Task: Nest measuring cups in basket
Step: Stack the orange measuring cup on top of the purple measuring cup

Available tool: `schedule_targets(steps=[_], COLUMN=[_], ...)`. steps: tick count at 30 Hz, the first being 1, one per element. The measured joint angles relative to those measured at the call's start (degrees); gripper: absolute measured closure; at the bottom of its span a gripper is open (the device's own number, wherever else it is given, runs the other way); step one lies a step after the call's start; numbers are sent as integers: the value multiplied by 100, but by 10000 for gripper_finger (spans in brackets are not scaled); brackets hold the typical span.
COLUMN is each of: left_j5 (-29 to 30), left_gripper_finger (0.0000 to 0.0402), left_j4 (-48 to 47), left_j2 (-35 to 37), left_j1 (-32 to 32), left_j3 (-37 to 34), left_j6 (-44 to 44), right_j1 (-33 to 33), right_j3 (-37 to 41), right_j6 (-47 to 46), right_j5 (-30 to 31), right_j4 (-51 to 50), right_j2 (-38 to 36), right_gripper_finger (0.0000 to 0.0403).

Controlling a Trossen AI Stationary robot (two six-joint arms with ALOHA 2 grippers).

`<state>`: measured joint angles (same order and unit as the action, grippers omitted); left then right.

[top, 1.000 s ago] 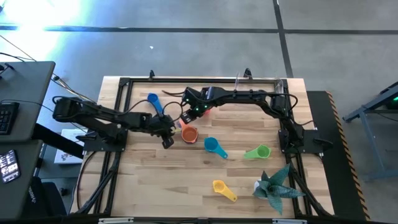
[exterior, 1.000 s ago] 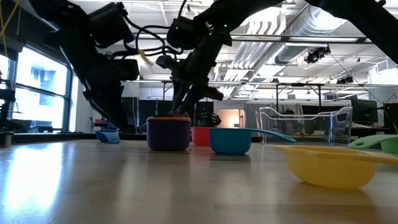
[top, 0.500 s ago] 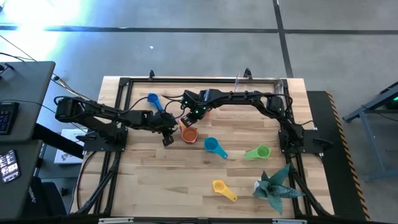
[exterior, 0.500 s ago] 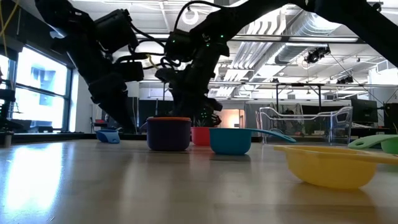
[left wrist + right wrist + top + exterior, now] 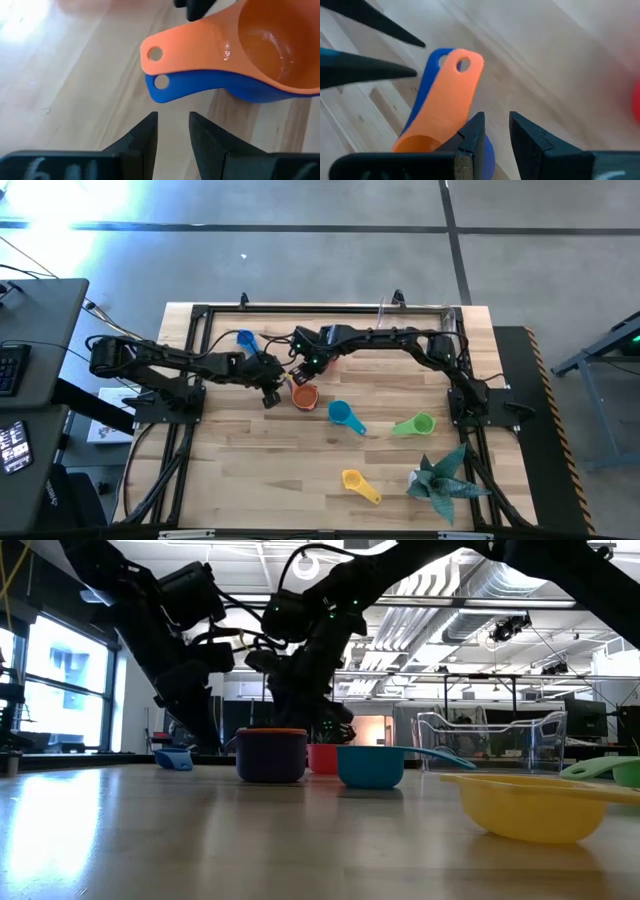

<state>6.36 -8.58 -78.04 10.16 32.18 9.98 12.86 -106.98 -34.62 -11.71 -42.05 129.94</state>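
An orange cup (image 5: 304, 394) sits nested in a dark blue-purple cup (image 5: 271, 756), their handles stacked (image 5: 156, 54). My left gripper (image 5: 173, 131) is open by a narrow gap and points at the handle ends from the table's left, a short way off. My right gripper (image 5: 495, 132), also narrowly open, hovers just above the orange handle's root (image 5: 451, 107). The other cups rest on their bases apart from the stack: light blue (image 5: 245, 340), red (image 5: 322, 758), teal (image 5: 340, 415), green (image 5: 416, 424), yellow (image 5: 354, 480). The clear basket (image 5: 490, 740) stands far right.
A teal spiky paper plant (image 5: 443, 478) stands near the right front corner. A black metal frame (image 5: 200, 315) runs round the table. Bare wood lies at the near left (image 5: 250, 470).
My right gripper has come down a little and moved slightly toward the near edge. My left gripper has shifted a little toward the far edge. The nested orange and dark cups have stayed where they were.
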Motion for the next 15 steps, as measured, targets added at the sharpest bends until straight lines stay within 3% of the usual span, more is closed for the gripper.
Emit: schedule_targets(steps=[15], left_j5=[-91], left_gripper_finger=[300], left_j4=[236], left_j2=[0], left_j1=[2], left_j3=[0], left_j6=[-18], right_j1=[-118], right_j3=[0], right_j6=[167], right_j5=[-246], right_j4=[254], right_j2=[-4], right_gripper_finger=[323])
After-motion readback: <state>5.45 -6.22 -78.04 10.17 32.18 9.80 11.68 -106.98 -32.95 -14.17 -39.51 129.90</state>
